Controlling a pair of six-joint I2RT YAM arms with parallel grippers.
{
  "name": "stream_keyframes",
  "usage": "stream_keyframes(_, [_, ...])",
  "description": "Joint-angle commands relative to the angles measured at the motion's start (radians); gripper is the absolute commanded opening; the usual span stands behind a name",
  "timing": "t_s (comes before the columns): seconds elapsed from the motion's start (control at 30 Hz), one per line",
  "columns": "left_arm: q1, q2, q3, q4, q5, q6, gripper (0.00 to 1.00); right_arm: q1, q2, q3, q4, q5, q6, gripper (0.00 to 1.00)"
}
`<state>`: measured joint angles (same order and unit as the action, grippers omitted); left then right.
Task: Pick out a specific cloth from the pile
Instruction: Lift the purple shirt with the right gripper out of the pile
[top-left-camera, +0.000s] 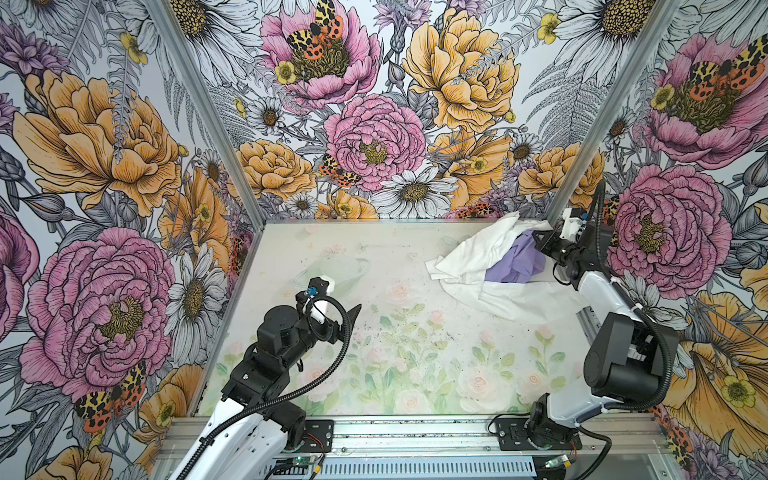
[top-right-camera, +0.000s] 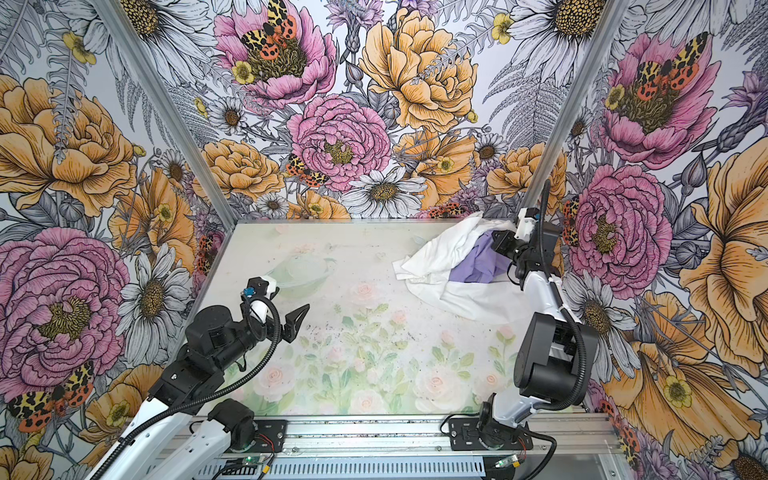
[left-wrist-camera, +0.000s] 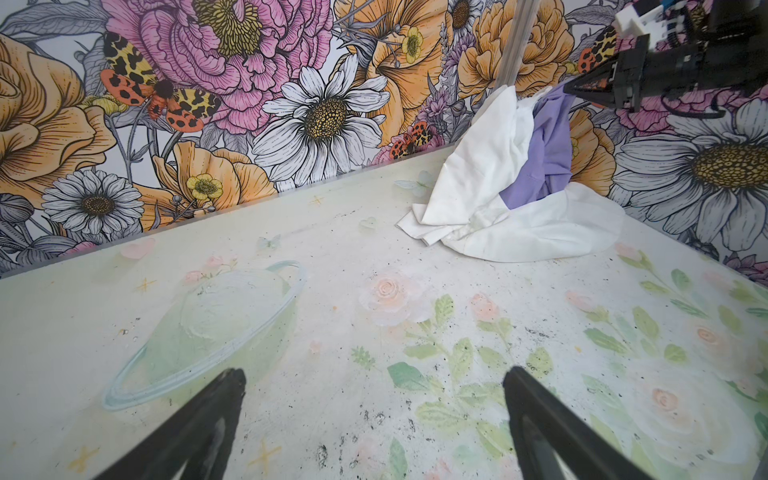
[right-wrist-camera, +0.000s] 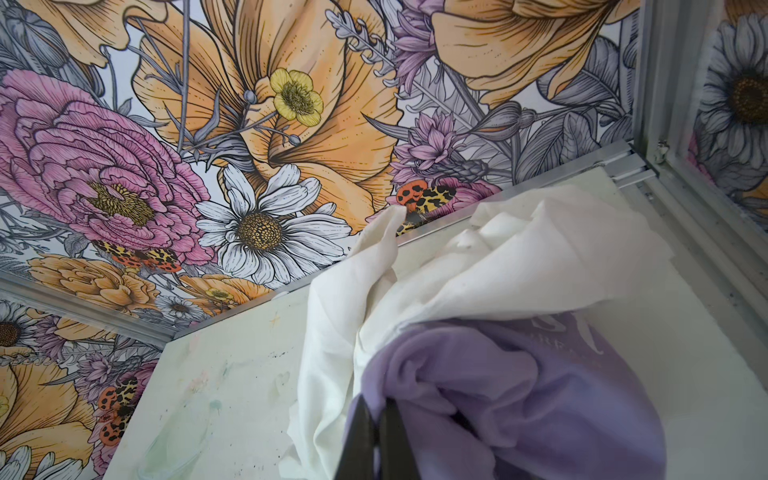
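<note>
The lavender cloth (top-left-camera: 517, 259) (top-right-camera: 478, 264) lies bunched in the white pile (top-left-camera: 478, 253) (top-right-camera: 440, 253) at the table's far right corner. My right gripper (right-wrist-camera: 376, 401) is shut on a fold of the lavender cloth (right-wrist-camera: 498, 395), which it holds raised off the table. A white piece (right-wrist-camera: 478, 266) drapes over the cloth's top. In the left wrist view the right gripper (left-wrist-camera: 567, 89) holds up the cloth (left-wrist-camera: 548, 158), and the pile (left-wrist-camera: 482, 178) spreads below it. My left gripper (top-left-camera: 353, 316) (top-right-camera: 301, 316) (left-wrist-camera: 374, 374) hovers open and empty over the table's left middle, far from the pile.
The table (top-left-camera: 395, 332) carries a pale floral mat. Flowered walls close in the back and both sides, with aluminium posts (top-left-camera: 582, 166) at the corners. The pile sits close to the right wall and its rail (right-wrist-camera: 706, 232). A metal rail (top-left-camera: 415, 432) runs along the front edge.
</note>
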<state>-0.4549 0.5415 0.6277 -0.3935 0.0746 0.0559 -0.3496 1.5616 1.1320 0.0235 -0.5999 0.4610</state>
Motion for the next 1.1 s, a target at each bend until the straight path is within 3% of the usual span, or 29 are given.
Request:
stream_keyframes(0.0, [0.005,0.005,-0.013,-0.002,-0.018,0.012,0.99,0.006,-0.062,0.014,0.096,-0.026,0.027,0.00])
stream_keyframes(1.07, [0.005,0.003,-0.013,-0.003,-0.015,0.013,0.99,0.052,-0.165,0.102,0.164,-0.033,0.093,0.00])
